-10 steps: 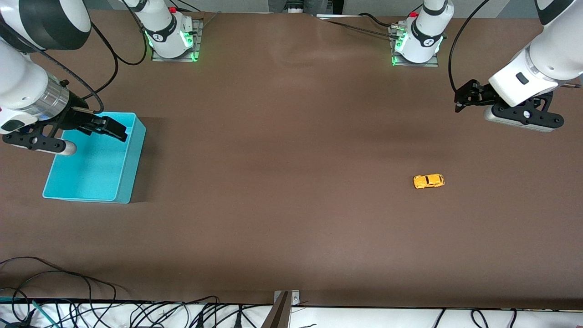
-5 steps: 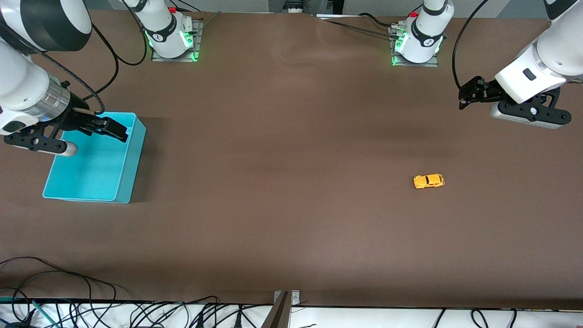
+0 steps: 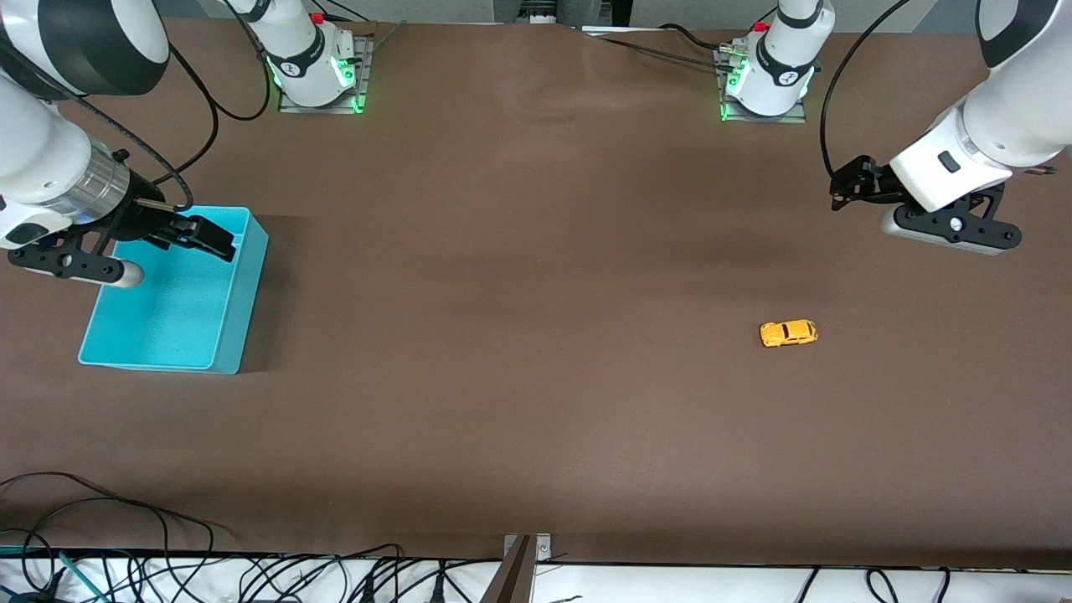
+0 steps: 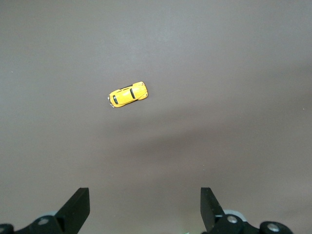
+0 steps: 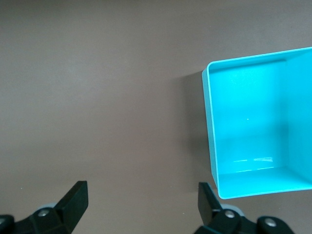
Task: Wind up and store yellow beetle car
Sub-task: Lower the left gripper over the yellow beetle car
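Task unstarted: yellow beetle car [image 3: 788, 333] free on counter [image 3: 536, 377], lower right; blue bin [image 3: 172, 289] empty, left. Left tool [image 3: 842, 191], upper right, open; right tool [image 3: 219, 243] open over bin, waiting.

A wide brown worktop [image 3: 536, 352] with a matte, slightly rippled surface fills the front view. Two things lie directly on it, well apart. A tiny yellow-orange toy beetle car [image 3: 788, 333] with dark windows sits on its wheels toward the left arm's end of the worktop, lengthwise along the worktop's long side. An open rectangular turquoise plastic bin [image 3: 219, 335] stands toward the right arm's end, its inside bare. Two metal base plates [image 3: 285, 104] are fixed along the worktop's edge farthest from the front camera.
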Tool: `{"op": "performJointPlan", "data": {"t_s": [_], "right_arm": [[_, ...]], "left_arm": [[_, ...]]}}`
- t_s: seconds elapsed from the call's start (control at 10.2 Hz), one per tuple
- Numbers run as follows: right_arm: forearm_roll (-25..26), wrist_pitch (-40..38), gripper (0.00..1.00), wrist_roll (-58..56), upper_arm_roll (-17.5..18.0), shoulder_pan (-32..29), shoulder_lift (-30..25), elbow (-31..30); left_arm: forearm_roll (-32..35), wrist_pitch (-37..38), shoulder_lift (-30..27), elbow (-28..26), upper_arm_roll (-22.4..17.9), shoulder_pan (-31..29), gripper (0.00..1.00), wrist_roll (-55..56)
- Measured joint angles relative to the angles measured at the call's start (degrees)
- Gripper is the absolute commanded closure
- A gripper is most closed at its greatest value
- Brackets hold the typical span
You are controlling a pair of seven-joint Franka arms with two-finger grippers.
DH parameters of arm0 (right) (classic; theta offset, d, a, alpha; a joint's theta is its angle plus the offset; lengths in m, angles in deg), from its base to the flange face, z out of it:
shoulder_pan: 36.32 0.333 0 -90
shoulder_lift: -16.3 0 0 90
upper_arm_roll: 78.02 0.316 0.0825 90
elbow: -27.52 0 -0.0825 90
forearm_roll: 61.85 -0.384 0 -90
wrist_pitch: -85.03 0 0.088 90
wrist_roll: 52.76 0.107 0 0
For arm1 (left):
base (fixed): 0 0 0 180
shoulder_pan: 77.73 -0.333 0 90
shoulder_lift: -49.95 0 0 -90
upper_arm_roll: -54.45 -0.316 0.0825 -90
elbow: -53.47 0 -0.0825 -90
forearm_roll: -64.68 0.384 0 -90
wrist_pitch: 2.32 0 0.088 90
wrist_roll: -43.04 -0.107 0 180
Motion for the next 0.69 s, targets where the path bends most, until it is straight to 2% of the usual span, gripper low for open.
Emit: {"op": "performJointPlan", "data": {"t_s": [0.29, 0.69], "right_arm": [[0.0, 0.0, 0.0, 0.0, 0.0, 0.0, 0.0, 0.0], [0.0, 0.0, 0.0, 0.0, 0.0, 0.0, 0.1, 0.1]], "left_arm": [[0.0, -0.1, 2.0, 0.7, -0.1, -0.2, 0.0, -4.6], [0.0, -3.0, 9.9, 4.0, -0.7, -2.1, 0.0, -22.7]]}}
